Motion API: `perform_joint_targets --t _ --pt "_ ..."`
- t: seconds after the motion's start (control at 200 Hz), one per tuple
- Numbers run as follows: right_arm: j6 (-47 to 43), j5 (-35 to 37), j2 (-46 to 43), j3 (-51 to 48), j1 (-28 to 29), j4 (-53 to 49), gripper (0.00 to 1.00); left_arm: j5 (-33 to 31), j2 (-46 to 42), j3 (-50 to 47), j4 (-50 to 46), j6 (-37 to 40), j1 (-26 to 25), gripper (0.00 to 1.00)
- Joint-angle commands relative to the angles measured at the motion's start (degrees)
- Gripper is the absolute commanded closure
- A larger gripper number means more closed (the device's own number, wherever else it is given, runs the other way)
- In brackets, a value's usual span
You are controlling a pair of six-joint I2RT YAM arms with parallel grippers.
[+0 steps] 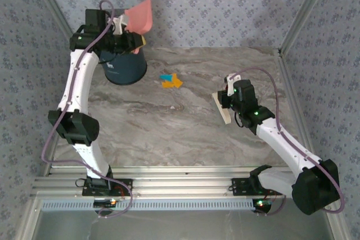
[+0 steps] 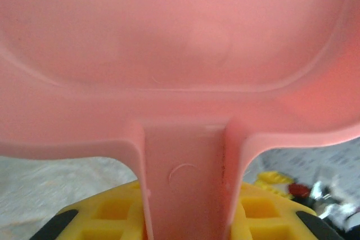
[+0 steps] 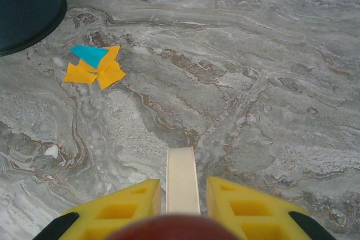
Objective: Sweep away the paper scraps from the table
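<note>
Near the paper scraps (image 3: 93,64), the dark bin (image 3: 25,9) is cut off.

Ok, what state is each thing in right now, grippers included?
left gripper: shut on the pink dustpan's handle.
pink dustpan: raised off the table, over the dark bin.
dark bin: standing on the table.
right gripper: shut on the beige sweeping tool.
beige sweeping tool: held, right of the scraps.
paper scraps: small orange and blue pile, unswept.

Paper scraps (image 3: 94,66) on table (image 3: 253,82), end effector (image 3: 183,190) gripping pale handle (image 3: 181,167)
</note>
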Motion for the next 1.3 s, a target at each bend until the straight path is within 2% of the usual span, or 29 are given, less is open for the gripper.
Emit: perform_joint_targets --t 0.0,0.195,0.52,0.859,1.134,1.294 --pt "1.46 -0.89 -0.48 -0.61 -0.69 2.74 1.0 -6.58 -2.18 -0.54 -11.06 13.44 -1.96 1.0" --pt "1.81 -0.28 -0.35 -0.75 -1.61 3.31 1.0 -13.97 -5.94 -10.01 -12.19 18.7 -5.17 1.0" --pt "2.21 1.79 0.28 -0.49 -2.98 4.01 1.0 -19.5 -13.37 -26.58 -9.97 23.09 -8.87 1.0" --pt "1.5 2.16 3.31 1.24 -4.07 6.06 1.0 -26.06 -16.43 -40.88 -8.74 26.58 -12.13 1.0" --pt "-2.91 0.71 10.55 6.78 -5.53 8.8 1.0 -31.39 -12.77 -44.26 -9.09 27.58 -12.64 1.0" --pt "-4.17 1.74 16.37 11.76 -5.82 11.02 1.0 -30.87 -9.08 -44.18 -9.19 28.62 -12.64 1.0"
